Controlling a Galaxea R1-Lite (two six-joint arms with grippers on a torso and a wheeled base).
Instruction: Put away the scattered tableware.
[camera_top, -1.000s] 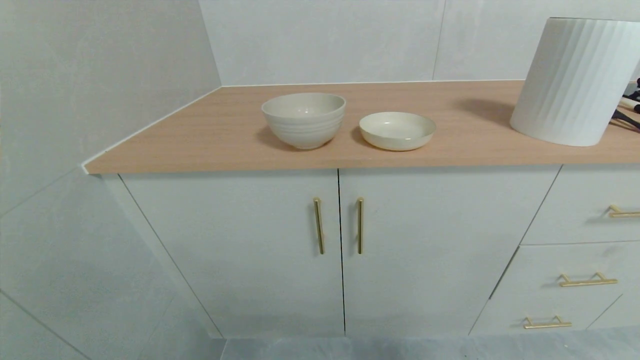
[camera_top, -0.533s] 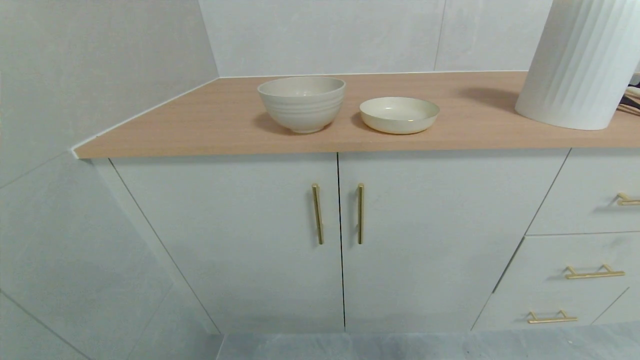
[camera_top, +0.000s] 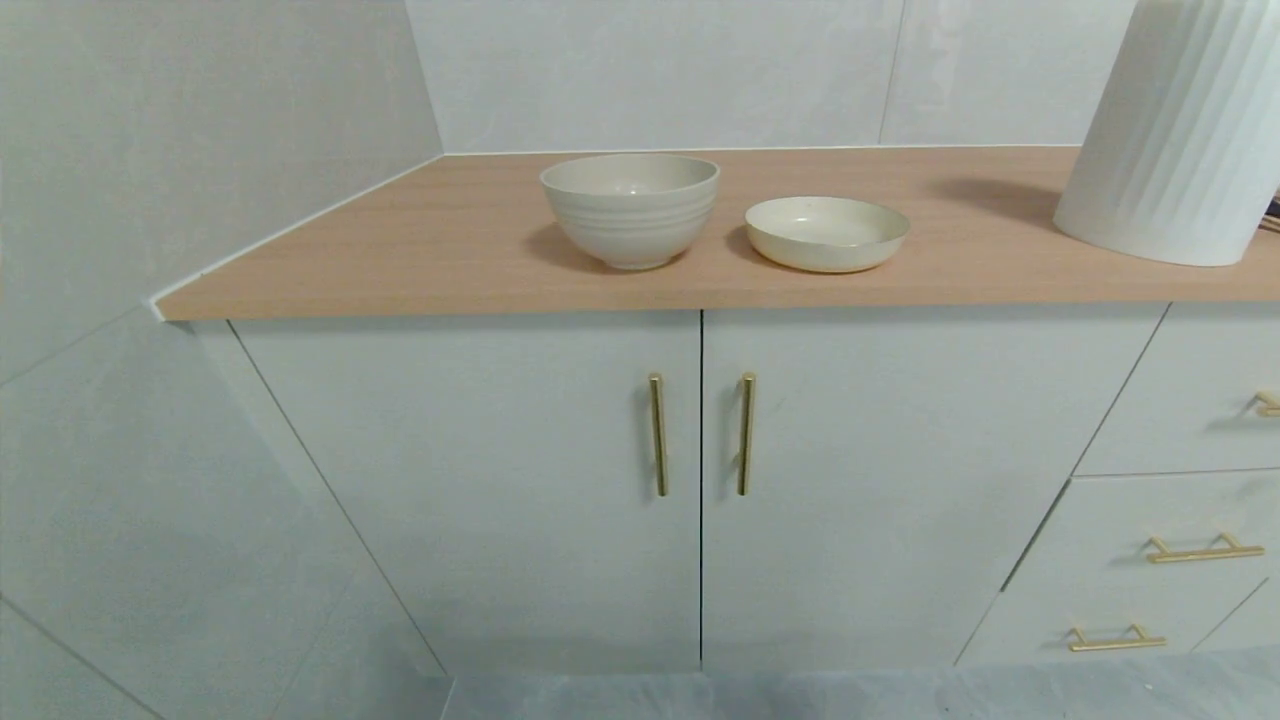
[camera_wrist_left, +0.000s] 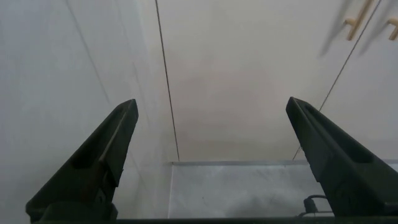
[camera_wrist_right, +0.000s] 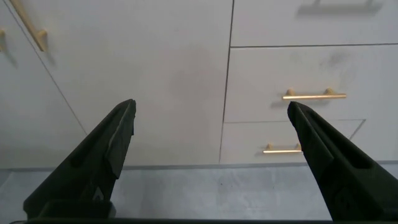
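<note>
- Brown wood worktop (camera_top: 400, 260) runs across the upper part of the head view, with white walls behind it.
- A deep bowl (camera_top: 630, 208) sits on it in the upper middle of the frame, open side up.
- A flat little dish (camera_top: 826, 233) sits just to the right of the bowl, near it but not touching.
- Both are round, so they have no long side to line up with.
- Under them are two shut white doors (camera_top: 480, 480) with two gold handles (camera_top: 657, 434) standing straight up, side by side.
- A tall white ribbed tub (camera_top: 1180, 130) stands at the upper right, and drawers (camera_top: 1205, 548) are at the lower right.
- The left hand (camera_wrist_left: 211, 104) is spread wide apart with nothing in it, low down by the doors and the floor (camera_wrist_left: 236, 193).
- The right hand (camera_wrist_right: 211, 104) is spread wide apart too, low down facing the drawers.
- The bowl and dish are high above both hands. I think the left hand is nearer the bowl and the right hand nearer the dish.
</note>
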